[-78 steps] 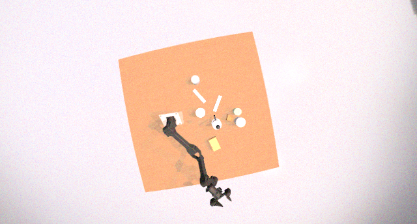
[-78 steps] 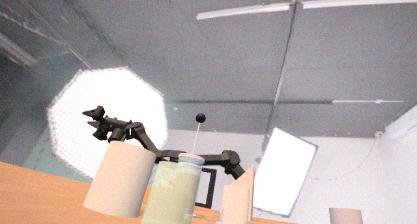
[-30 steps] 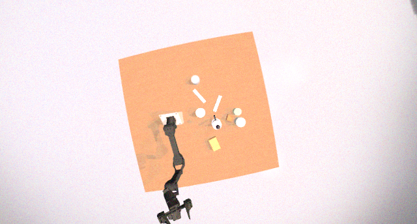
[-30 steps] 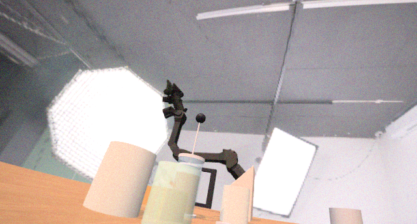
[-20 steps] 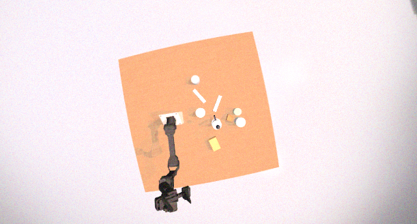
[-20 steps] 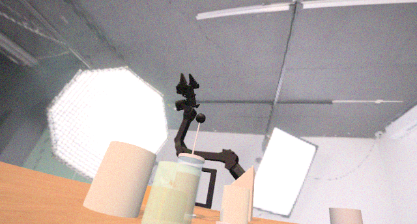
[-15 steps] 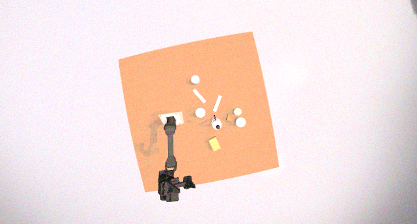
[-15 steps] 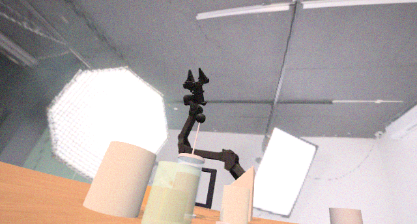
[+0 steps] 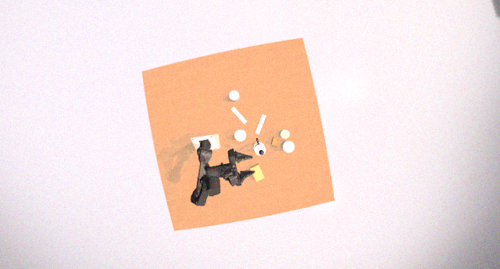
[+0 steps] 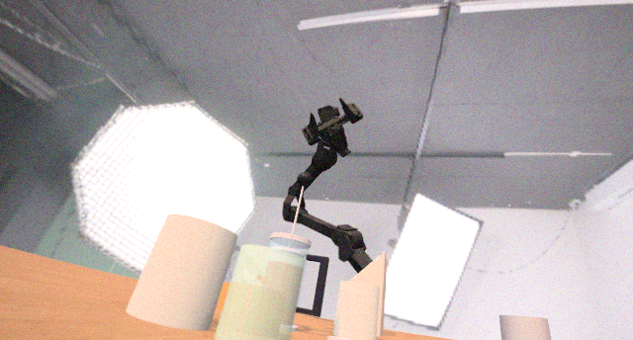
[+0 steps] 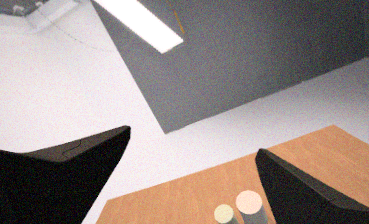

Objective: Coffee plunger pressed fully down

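Coffee press (image 9: pixel 259 148) upright on table, plunger (image 10: pixel 297 211) raised

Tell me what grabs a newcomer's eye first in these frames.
The black arm, reared high over the orange table, with its gripper wide open and holding nothing. Next, the coffee press standing right of the gripper among pale cylinders, its plunger rod raised.

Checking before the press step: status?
Claw open, empty, raised short of the press. White coffee press with black plunger knob upright, untouched. Yellow block under lower finger; white cylinder beside the press.
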Robot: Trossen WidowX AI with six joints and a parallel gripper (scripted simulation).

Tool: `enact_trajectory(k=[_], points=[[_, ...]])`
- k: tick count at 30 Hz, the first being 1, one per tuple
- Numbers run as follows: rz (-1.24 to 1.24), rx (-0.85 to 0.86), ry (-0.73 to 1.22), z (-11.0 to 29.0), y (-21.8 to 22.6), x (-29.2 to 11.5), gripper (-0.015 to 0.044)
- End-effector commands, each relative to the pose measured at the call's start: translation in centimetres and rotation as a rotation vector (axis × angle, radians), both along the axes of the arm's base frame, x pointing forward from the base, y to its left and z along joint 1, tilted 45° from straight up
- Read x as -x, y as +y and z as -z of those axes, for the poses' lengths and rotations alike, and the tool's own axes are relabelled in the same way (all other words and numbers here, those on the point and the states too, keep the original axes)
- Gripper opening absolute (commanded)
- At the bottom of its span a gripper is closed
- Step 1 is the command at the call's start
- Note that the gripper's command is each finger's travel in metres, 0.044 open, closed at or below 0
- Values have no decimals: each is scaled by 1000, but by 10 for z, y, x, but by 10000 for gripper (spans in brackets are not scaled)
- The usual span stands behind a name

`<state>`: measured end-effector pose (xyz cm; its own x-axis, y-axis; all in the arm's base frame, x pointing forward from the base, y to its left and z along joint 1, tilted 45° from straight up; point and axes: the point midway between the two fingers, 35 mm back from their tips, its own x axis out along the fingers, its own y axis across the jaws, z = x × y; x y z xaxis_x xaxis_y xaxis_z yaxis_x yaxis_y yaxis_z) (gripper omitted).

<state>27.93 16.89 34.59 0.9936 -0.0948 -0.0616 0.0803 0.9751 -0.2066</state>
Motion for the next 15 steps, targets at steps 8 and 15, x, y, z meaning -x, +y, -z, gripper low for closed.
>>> enact_trajectory(k=[8,15], points=[[454,466,303,136,-100,-19,440],[463,471,313,159,-123,-21,440]])
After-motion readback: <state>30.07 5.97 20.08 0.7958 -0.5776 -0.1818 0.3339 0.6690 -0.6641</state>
